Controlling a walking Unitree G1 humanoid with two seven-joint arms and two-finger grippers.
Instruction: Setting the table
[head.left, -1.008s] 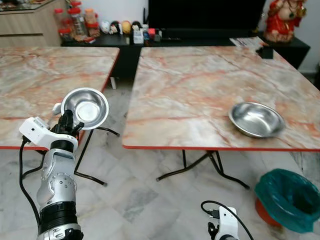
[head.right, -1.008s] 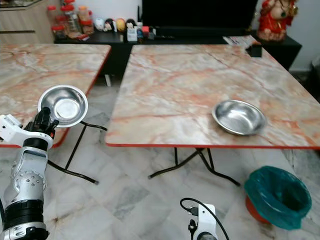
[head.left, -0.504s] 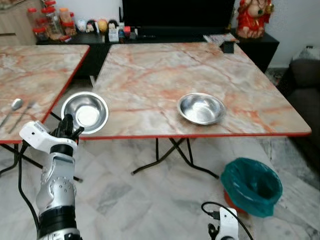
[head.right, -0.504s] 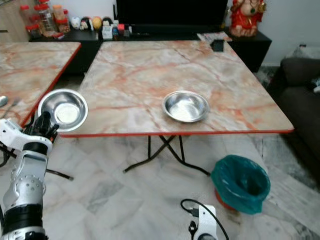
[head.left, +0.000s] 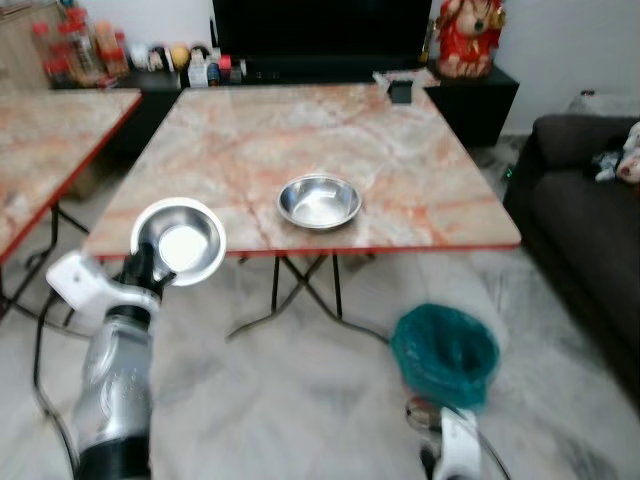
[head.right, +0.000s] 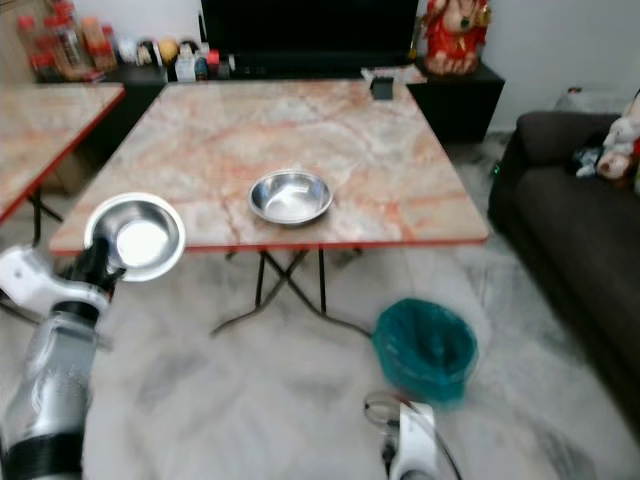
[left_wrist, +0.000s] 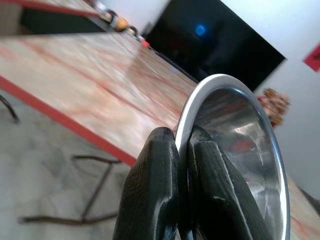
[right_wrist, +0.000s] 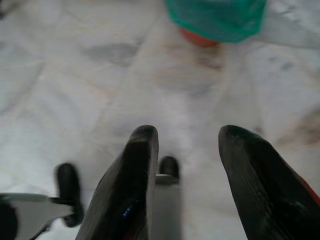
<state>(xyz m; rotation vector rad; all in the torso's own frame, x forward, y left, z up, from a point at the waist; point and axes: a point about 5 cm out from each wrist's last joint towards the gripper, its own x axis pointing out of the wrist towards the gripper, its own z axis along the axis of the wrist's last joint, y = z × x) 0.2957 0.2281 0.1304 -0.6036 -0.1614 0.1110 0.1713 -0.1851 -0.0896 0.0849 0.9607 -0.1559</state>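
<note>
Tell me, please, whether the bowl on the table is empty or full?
Empty: the bowl on the table shows only bare shiny metal inside.

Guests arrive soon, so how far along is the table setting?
Done: one steel bowl sits on the marble table. In hand: the left gripper pinches the rim of a second bowl, held short of the table's near edge. Left: setting it down. The right gripper hangs open over the floor.
</note>
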